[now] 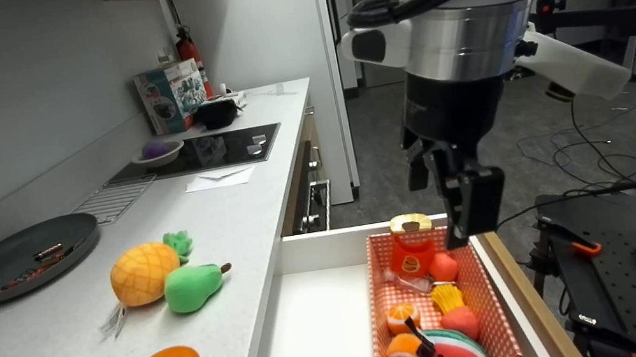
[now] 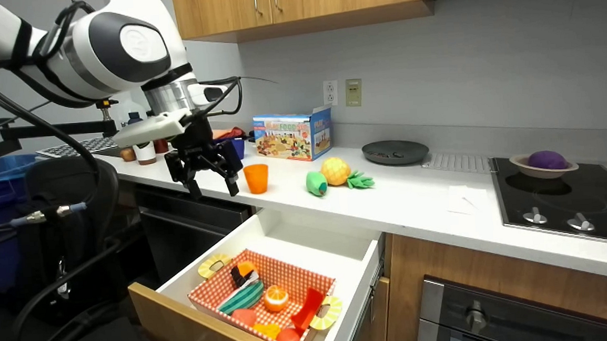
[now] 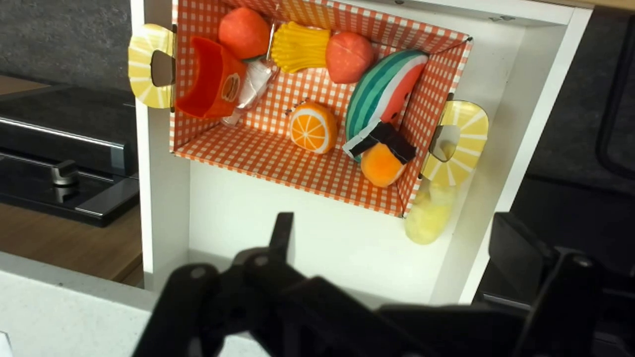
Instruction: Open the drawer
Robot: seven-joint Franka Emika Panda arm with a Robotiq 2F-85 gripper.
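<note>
End effector (image 2: 214,189): jaws wide apart, nil held, clear of drawer (image 2: 316,245). Drawer out past worktop (image 2: 405,201) edge; red/wht basket (image 2: 297,276) nr front edge, bare base btwn it & worktop.

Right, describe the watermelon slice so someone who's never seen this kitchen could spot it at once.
Below the white countertop, a drawer stands open, holding a red-and-white checked basket. In the wrist view, the watermelon slice lies towards that basket's right end. Unlike the halved orange and the round red fruit near it, it has a green-striped rind.
</note>
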